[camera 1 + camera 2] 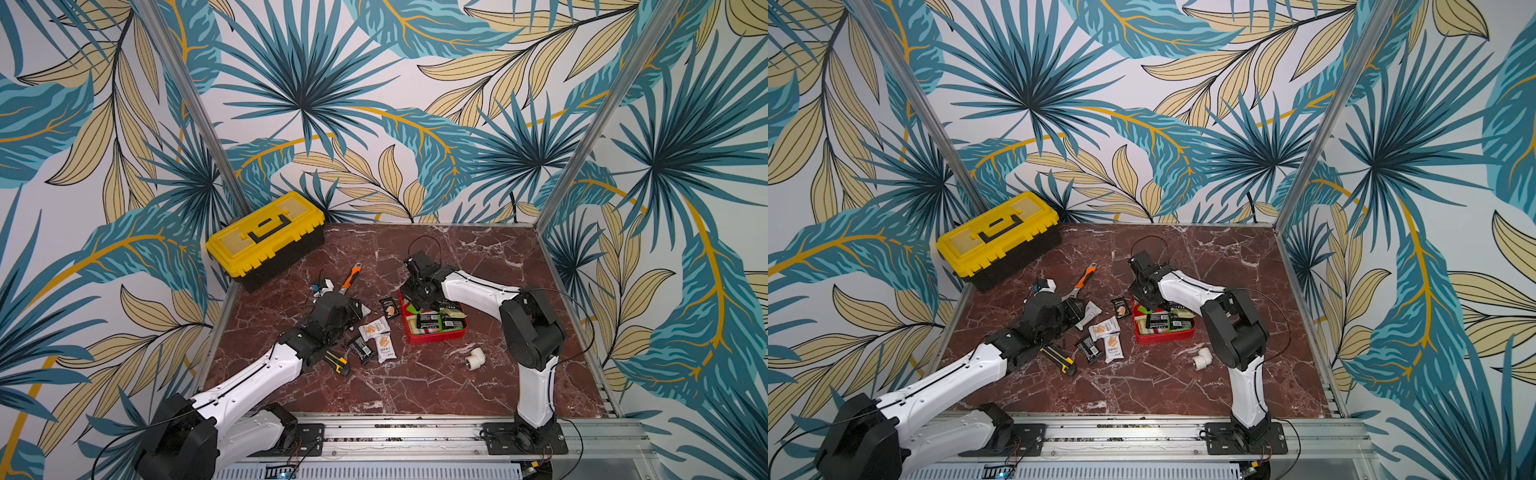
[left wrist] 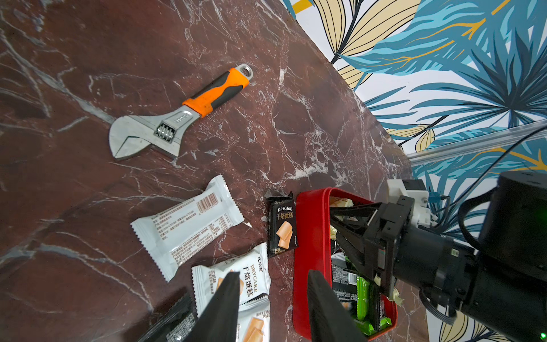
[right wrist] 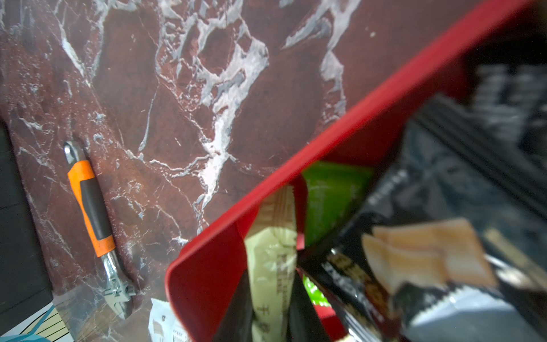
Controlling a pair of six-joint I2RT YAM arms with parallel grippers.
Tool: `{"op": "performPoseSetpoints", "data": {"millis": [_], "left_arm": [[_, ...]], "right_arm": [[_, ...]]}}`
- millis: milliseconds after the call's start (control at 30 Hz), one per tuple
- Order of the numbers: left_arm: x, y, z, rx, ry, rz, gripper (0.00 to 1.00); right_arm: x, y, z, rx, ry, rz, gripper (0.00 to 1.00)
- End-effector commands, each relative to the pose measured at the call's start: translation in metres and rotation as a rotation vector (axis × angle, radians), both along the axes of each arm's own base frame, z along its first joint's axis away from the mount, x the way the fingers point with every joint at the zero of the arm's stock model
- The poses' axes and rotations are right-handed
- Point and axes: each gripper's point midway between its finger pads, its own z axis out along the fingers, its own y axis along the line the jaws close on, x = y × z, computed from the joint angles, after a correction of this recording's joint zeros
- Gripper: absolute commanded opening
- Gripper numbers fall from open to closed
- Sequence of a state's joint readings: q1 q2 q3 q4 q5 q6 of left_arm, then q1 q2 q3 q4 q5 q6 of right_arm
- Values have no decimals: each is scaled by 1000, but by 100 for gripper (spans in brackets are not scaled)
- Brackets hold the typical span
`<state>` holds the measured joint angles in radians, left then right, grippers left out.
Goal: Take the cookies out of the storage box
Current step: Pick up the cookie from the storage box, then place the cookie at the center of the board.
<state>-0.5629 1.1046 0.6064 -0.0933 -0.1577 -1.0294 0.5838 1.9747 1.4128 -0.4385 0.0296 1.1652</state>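
Marble desk: we log five cookies out, nine o'clock of storage box; more inside; right pincer clamps cream cookie; left pincer apart.

Glossy red plastic storage box; shiny film cookies; polished marble-look table.

The red box is a low square tray with round corners. It sits flat on the table. Inside are cookies in black, green and cream packets, piled on each other. One cream packet sits next to a wall, near a corner. Five more packets lie on the table beside the box: three white ones and two black ones.
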Motion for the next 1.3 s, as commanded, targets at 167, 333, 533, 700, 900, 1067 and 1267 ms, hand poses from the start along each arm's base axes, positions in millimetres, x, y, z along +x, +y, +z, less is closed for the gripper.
{"op": "performPoseSetpoints", "data": {"millis": [167,333,533,700,900,1067,1267], "left_arm": [[-1,13,1,19,-2,40,42],[-7,36,0,9,-24,117,42],[-17,51,1,32,-32,151,42],[-23,55,2,29,-31,158,42],[-28,57,-1,31,-21,154,42],[-30,57,-4,27,-15,150,42],[-29,54,-7,21,-10,140,42]], "right_arm": [[-19,-16,41,-10,-98,71,14],[-22,-2,63,7,-184,198,14],[-24,58,82,-33,-253,466,13],[-15,106,72,27,-216,611,13],[4,128,51,33,-189,646,12],[19,146,39,51,-189,650,12],[36,157,20,40,-191,639,12]]}}
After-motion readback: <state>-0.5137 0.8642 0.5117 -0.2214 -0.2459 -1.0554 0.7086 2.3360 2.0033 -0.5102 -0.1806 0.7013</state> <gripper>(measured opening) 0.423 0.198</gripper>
